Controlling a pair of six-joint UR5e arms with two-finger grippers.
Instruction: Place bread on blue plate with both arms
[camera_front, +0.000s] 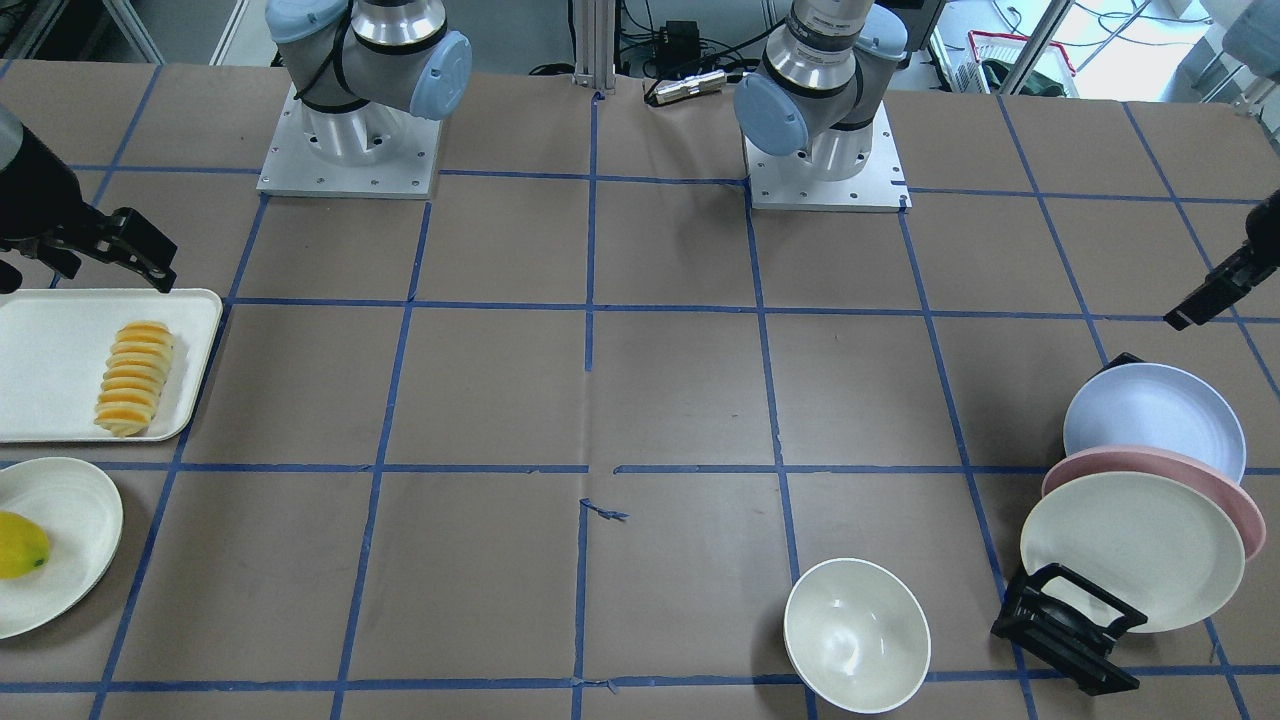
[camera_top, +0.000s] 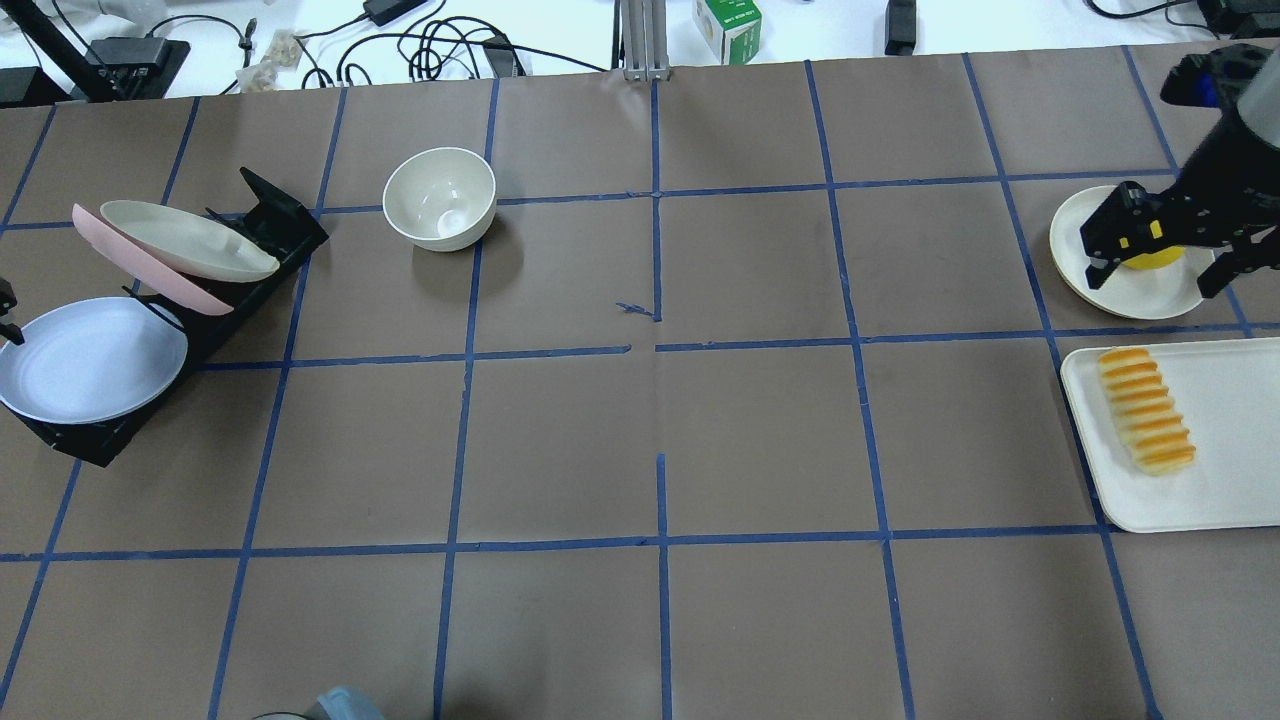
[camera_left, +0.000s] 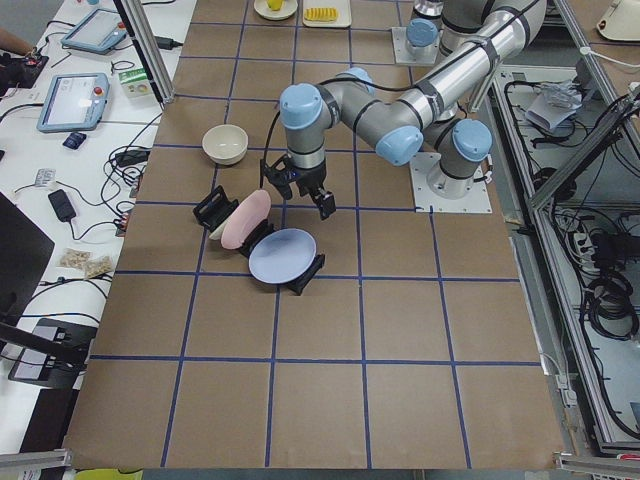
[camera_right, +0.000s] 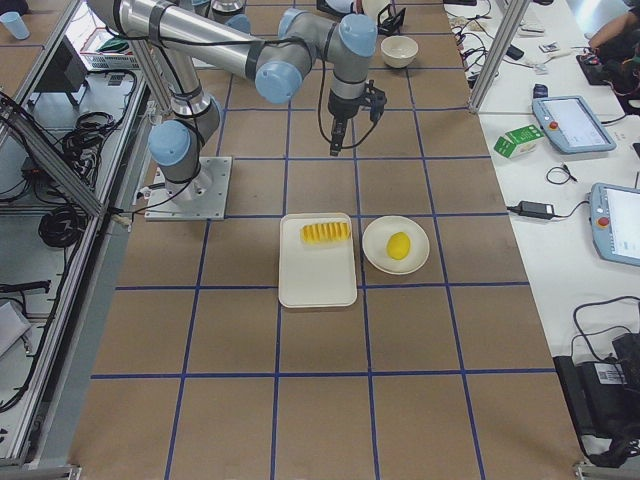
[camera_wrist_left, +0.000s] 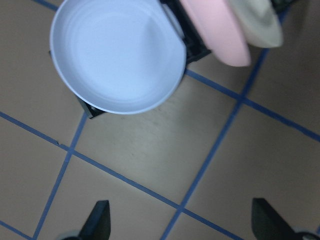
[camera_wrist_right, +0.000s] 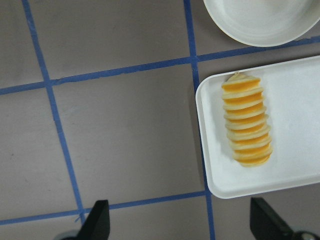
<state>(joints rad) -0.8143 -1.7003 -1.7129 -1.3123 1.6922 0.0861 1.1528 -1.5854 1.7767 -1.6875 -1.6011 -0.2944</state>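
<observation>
The bread (camera_front: 135, 378) is a ridged orange-yellow loaf lying on a white tray (camera_front: 50, 345); it also shows in the right wrist view (camera_wrist_right: 247, 122). The blue plate (camera_front: 1155, 420) leans at the end of a black rack (camera_front: 1065, 630), seen in the left wrist view (camera_wrist_left: 117, 55) too. My right gripper (camera_wrist_right: 181, 225) is open and empty, high above the table beside the tray. My left gripper (camera_wrist_left: 180, 225) is open and empty, high beside the blue plate; in the left side view (camera_left: 298, 198) it hangs just behind the rack.
A pink plate (camera_front: 1235, 495) and a cream plate (camera_front: 1130, 550) lean in the same rack. A cream bowl (camera_front: 857, 633) stands on the table near it. A cream plate (camera_front: 70, 545) with a yellow fruit (camera_front: 20, 545) sits beside the tray.
</observation>
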